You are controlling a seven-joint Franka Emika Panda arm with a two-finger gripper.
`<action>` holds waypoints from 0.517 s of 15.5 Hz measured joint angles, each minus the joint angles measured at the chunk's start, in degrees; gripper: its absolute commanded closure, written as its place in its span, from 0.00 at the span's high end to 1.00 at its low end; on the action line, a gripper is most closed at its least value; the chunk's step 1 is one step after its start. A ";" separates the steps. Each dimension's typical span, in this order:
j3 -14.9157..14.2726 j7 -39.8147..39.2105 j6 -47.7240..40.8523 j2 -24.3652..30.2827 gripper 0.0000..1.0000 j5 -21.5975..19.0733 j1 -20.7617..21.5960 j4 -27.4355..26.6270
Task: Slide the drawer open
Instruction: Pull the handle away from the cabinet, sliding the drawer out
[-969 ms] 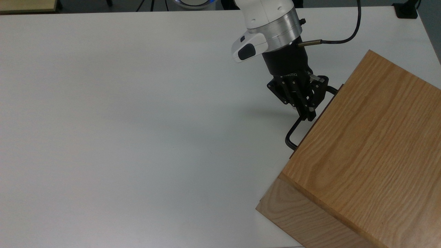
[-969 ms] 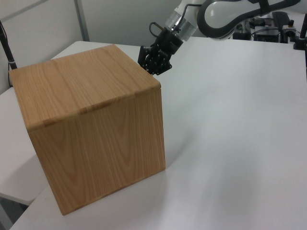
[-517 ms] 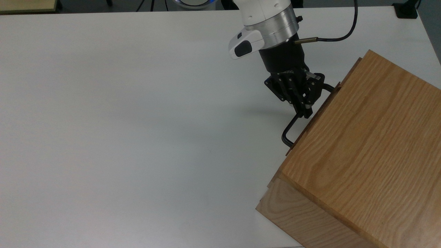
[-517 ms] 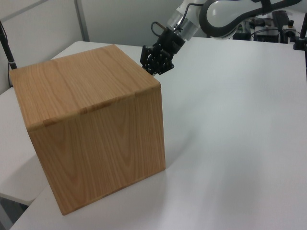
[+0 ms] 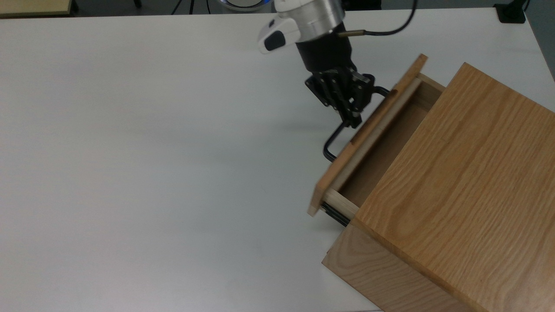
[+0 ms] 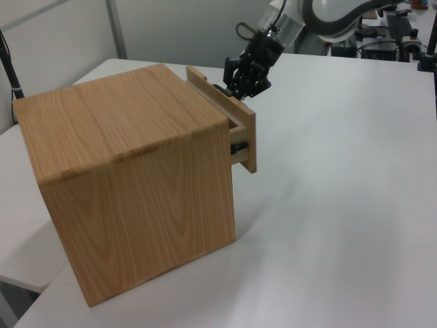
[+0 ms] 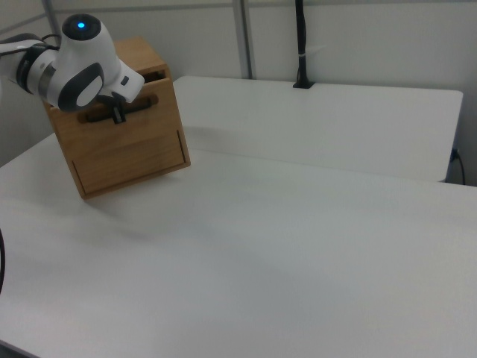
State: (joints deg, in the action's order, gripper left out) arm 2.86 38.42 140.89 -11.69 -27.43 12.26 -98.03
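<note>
Drawer front is light oak grain, paler wood on its inner box, with a black handle. Cabinet is warmer oak with streaky grain. Table is plain white, gripper black, arm white and silver.

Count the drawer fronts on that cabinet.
2. The drawer at top, slid partly out with the end effector on its handle; a lower front beneath it, closed.

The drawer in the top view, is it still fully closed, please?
No, the drawer is slid partway out of the cabinet, baring its inside.
</note>
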 measured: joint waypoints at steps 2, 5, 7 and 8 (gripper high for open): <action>0.01 -0.09 -2.61 1.76 0.15 0.00 -1.30 -1.35; 0.02 -0.26 -5.31 4.10 0.15 0.00 -3.04 -3.39; 0.07 -0.48 -5.63 5.57 0.16 0.00 -3.90 -5.12; 0.08 -0.63 -5.92 6.21 0.16 0.00 -4.30 -5.81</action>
State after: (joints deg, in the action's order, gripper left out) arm 2.95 37.79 134.97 -5.49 -27.43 7.96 -103.84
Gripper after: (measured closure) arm 0.841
